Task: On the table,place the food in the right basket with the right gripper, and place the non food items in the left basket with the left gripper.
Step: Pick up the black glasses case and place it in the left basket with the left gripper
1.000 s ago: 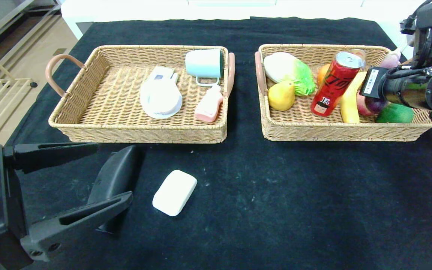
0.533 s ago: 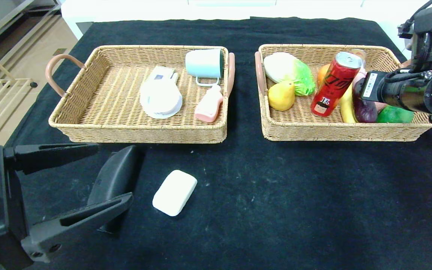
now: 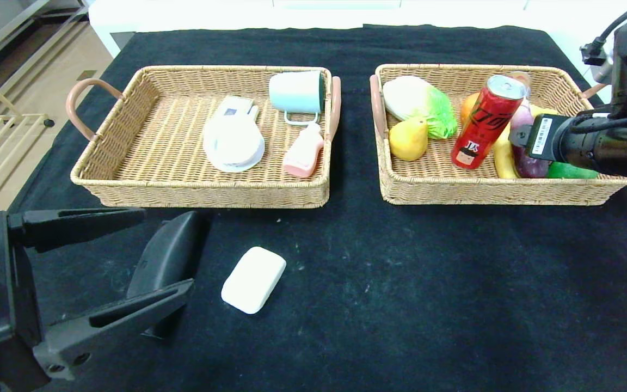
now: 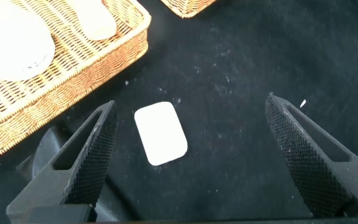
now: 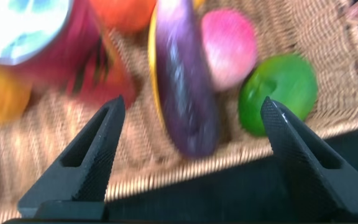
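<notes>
Hovering spread-open at three o'clock, right gripper [image 5: 188, 158] risks nudging the released purple plastic eggplant [image 5: 184, 87] into the leaning red can [image 3: 486, 121].

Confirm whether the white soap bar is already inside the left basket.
No, the white soap bar lies on the black tablecloth in front of the left basket.

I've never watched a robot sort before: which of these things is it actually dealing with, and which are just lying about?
Part of the job:
- white soap bar on the table
- left basket
- right basket
- eggplant in the right basket
- left gripper, open
- right gripper, open

Just lying about:
- black tablecloth
</notes>
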Controlling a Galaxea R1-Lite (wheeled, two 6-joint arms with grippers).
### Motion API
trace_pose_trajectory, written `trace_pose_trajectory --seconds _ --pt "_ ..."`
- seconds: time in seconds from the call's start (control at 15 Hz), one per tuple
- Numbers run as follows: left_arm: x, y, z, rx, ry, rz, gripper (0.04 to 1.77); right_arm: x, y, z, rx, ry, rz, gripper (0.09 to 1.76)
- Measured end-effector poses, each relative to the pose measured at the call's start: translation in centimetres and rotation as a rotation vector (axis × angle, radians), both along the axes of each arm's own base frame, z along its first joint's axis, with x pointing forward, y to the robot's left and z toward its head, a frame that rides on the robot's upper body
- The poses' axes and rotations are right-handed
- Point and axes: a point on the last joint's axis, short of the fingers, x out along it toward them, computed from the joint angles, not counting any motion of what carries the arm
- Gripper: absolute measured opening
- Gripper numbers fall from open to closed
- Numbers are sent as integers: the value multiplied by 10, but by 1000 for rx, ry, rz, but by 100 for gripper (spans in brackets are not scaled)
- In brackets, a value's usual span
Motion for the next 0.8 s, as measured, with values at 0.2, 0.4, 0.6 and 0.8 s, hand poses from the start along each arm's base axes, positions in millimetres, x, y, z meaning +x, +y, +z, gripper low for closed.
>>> trace_pose_trajectory --seconds 0.2,0.4,0.6,0.8 --pt "3 -1 -2 8 18 0 172 -33 6 -7 -48 53 158 164" --pt "5 -2 -3 12 25 0 172 -68 19 -10 -69 61 308 166" --pt "7 -4 -7 33 34 -3 172 -97 31 -18 -96 78 509 167" --pt "10 -6 -10 40 48 -10 172 -115 37 -29 -119 77 745 169"
